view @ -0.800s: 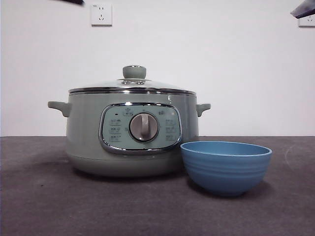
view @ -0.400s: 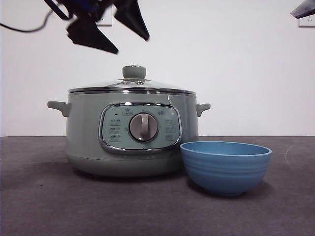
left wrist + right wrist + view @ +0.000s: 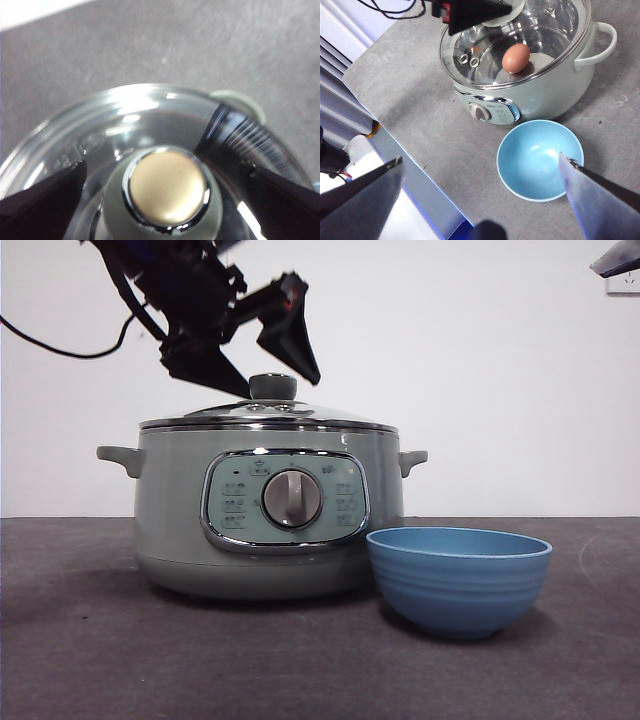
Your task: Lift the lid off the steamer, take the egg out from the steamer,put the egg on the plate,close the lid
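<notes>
Front view, grey table (image 3: 90, 660), white wall (image 3: 480, 370), wall socket (image 3: 628, 282)

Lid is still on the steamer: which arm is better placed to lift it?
Left. Its tool hangs open astride the lid knob, over the steamer. The right tool waits high above the plate.

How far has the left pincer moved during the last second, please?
Yes: barely in the front view before, the left pincer has descended, open, to straddle the knob of the lid.
</notes>
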